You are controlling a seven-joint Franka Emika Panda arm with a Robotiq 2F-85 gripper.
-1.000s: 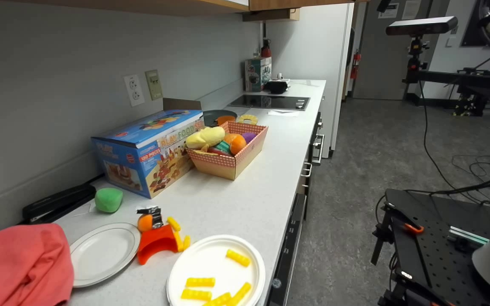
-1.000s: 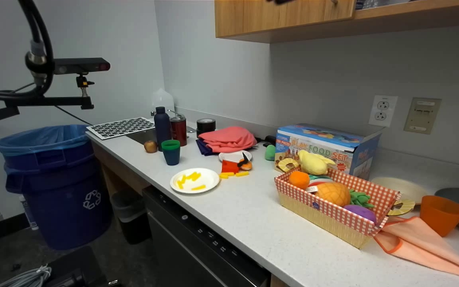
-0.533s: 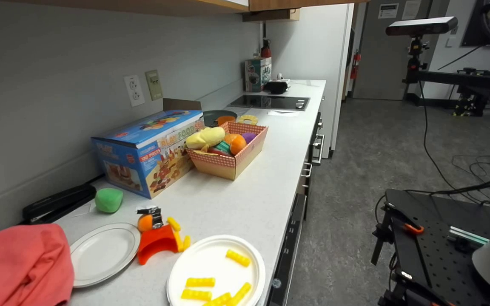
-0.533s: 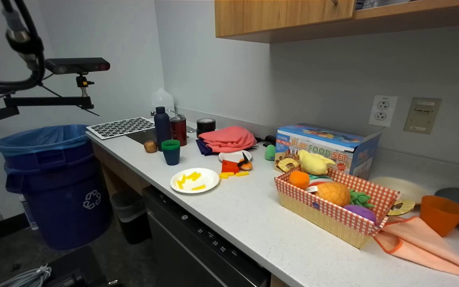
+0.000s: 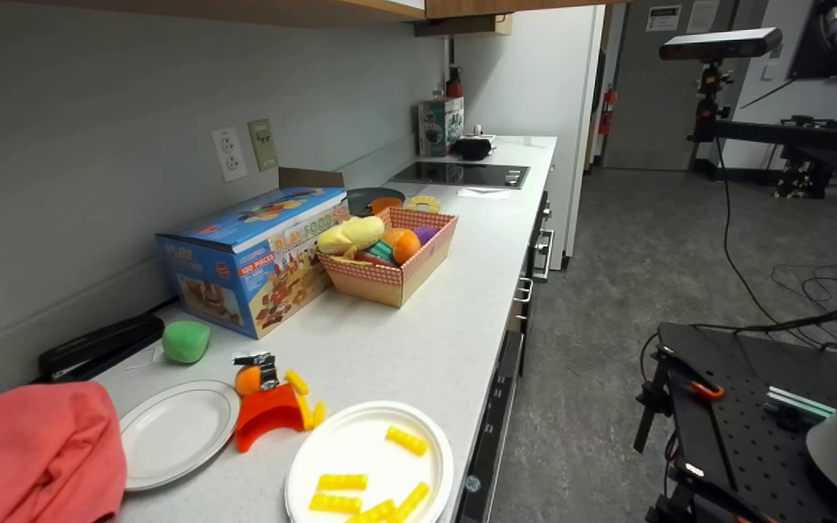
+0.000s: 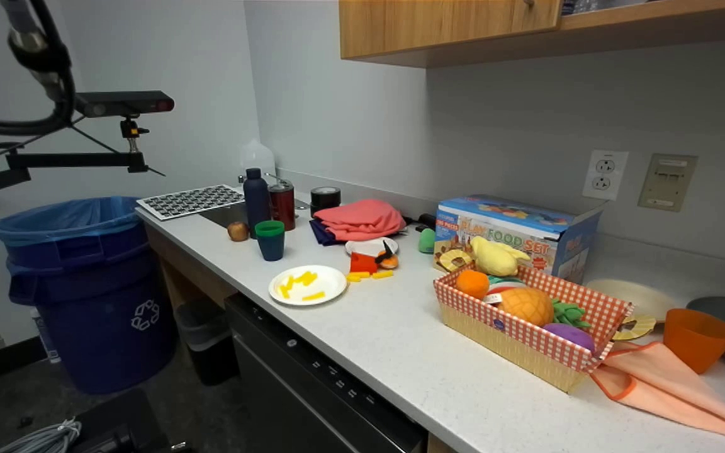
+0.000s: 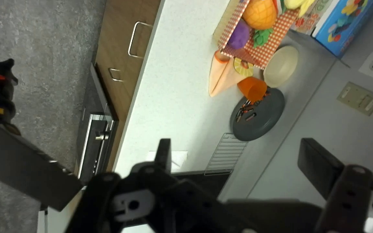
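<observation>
My gripper was spread wide, its two fingers far apart, and it had hold of nothing. It showed only in the wrist view, above the counter; how high, I could not tell. Nearest to it there lay the rack, on the counter close to the wall, and the pan. The pan overlapped one end of the rack, though I could not tell whether they touched; the rack's other end lay at the edge of the cooktop.

Small dark pieces lay in the pan, and just beside it stood the orange cup. Near the cup I saw the pale bowl, the yellow ring and the peach napkin, which reached a corner of the basket. In both exterior views the basket stood just in front of the box and held toy food, the pineapple among it.

Well apart from the pan, a plate held yellow strips; more strips lay on the counter beside the red holder.
</observation>
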